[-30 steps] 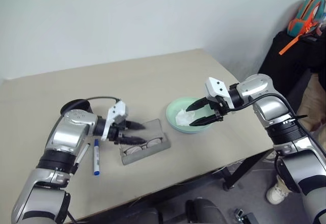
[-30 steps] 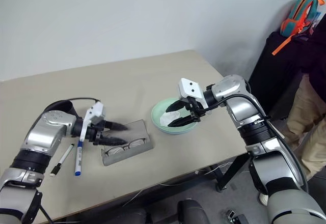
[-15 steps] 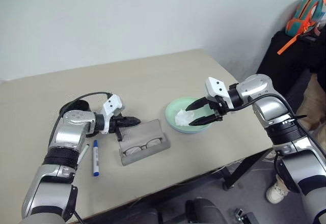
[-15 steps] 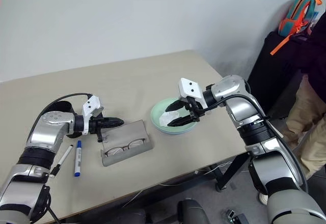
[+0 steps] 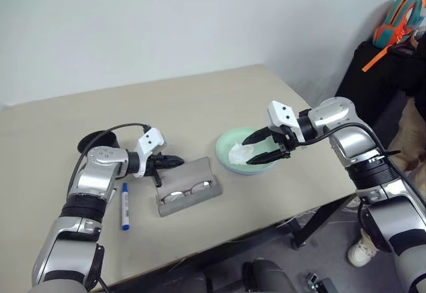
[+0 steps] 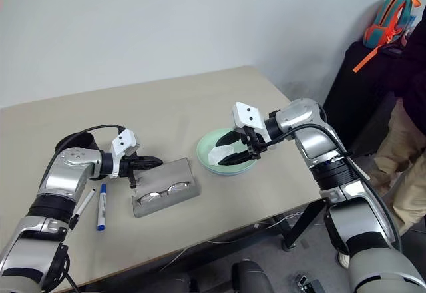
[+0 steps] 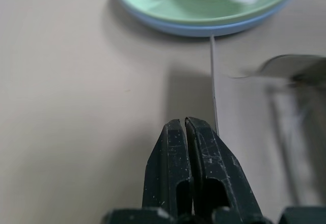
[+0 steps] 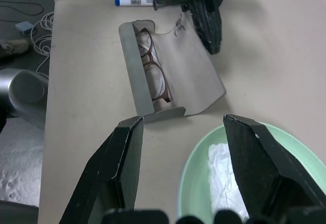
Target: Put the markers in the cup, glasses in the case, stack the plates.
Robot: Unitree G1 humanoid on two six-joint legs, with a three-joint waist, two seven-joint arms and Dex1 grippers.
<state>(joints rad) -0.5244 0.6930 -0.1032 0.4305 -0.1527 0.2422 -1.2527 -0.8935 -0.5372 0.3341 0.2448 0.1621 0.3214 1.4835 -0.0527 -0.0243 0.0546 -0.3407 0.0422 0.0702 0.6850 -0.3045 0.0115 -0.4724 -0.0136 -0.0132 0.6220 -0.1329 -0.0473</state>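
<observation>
A crumpled white tissue [image 5: 237, 153] lies at the right of a beige worktop [image 5: 200, 100] set against a pale wall [image 5: 166, 20]. An orange-and-teal bag [image 5: 398, 20] sits on dark furniture, a person [image 6: 405, 160] in tan trousers beside it.

Two white-barrelled markers: blue-capped one [image 6: 102, 206] and black-capped one [image 6: 80, 208]. Two stacked plastic plates, mint green [image 5: 234, 140] over light blue [image 7: 204, 30]. One grey open case [image 6: 174, 178], one pair of dark-rimmed glasses [image 6: 161, 192], one crumpled white tissue [image 5: 238, 153].

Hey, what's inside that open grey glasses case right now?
The glasses lie inside the case, along the tray side, with the lid open and the left gripper at its edge. Both lenses show; the case's wall covers the lower rims. Anything beneath the glasses cannot be seen.
</observation>
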